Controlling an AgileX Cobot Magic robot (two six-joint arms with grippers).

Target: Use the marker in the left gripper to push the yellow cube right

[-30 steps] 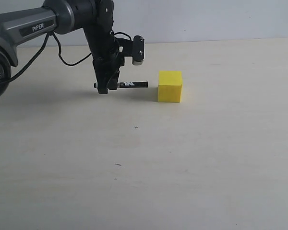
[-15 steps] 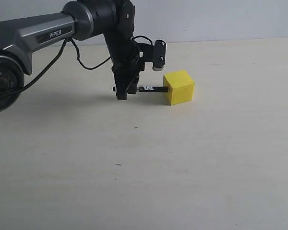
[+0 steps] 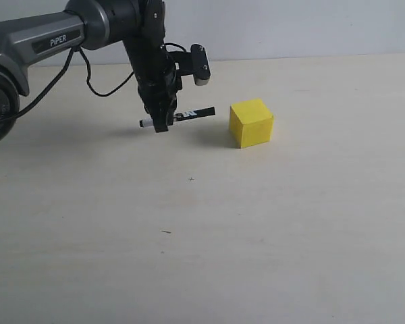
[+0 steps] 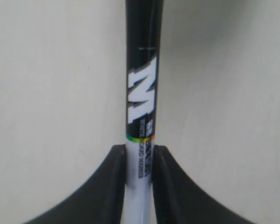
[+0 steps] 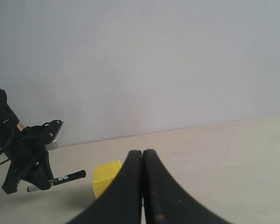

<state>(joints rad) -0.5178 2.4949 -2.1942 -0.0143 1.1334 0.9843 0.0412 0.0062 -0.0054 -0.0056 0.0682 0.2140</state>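
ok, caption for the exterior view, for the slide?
Left gripper holds the marker, black end pointing toward the yellow cube, a gap between them.

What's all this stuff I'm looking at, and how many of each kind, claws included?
Pens: 1, the marker
Blocks: 1, the yellow cube
Claws: 2, the left gripper clamped on the marker, and the right gripper, closed on nothing
Total: 4

Left gripper (image 4: 140,150) clamped on marker (image 4: 142,98), at white barrel; black cap projects at 12 o'clock from fingertips; pale tabletop (image 4: 51,84) beneath.
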